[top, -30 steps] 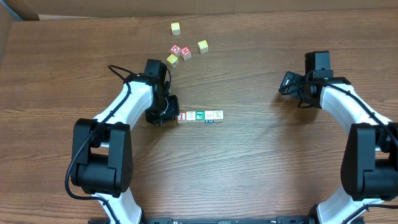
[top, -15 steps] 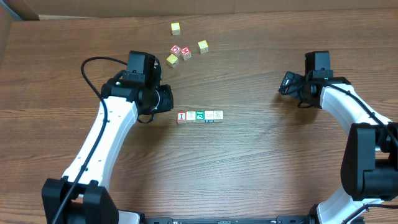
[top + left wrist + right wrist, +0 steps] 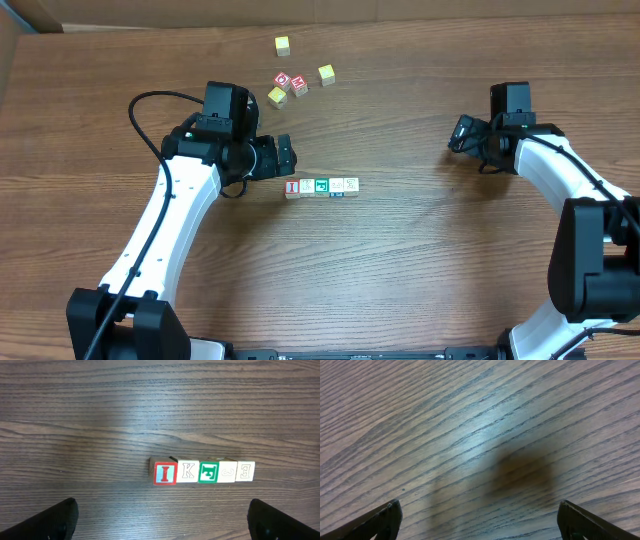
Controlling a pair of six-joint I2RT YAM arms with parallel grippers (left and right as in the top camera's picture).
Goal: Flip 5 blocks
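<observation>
Five small alphabet blocks (image 3: 321, 187) lie in a straight touching row on the wooden table. In the left wrist view they read, left to right, a red I block (image 3: 165, 473), a K block (image 3: 188, 471), a green F block (image 3: 208, 472), a pale block (image 3: 227, 471) and an E block (image 3: 245, 470). My left gripper (image 3: 284, 157) hovers just up and left of the row, open, with nothing between its fingertips (image 3: 60, 520). The right gripper (image 3: 458, 133) stands open far to the right over bare wood, its fingertips (image 3: 385, 521) wide apart.
Beyond the left arm lies a loose cluster: yellow cubes (image 3: 283, 45), (image 3: 326, 74), (image 3: 277, 97) and two red cubes (image 3: 283, 80), (image 3: 300, 87). The table's far edge runs along the top of the overhead view.
The left gripper was shut at the row's left end; it has drawn back and up from the blocks and opened wide. The row and the right arm have not moved.
</observation>
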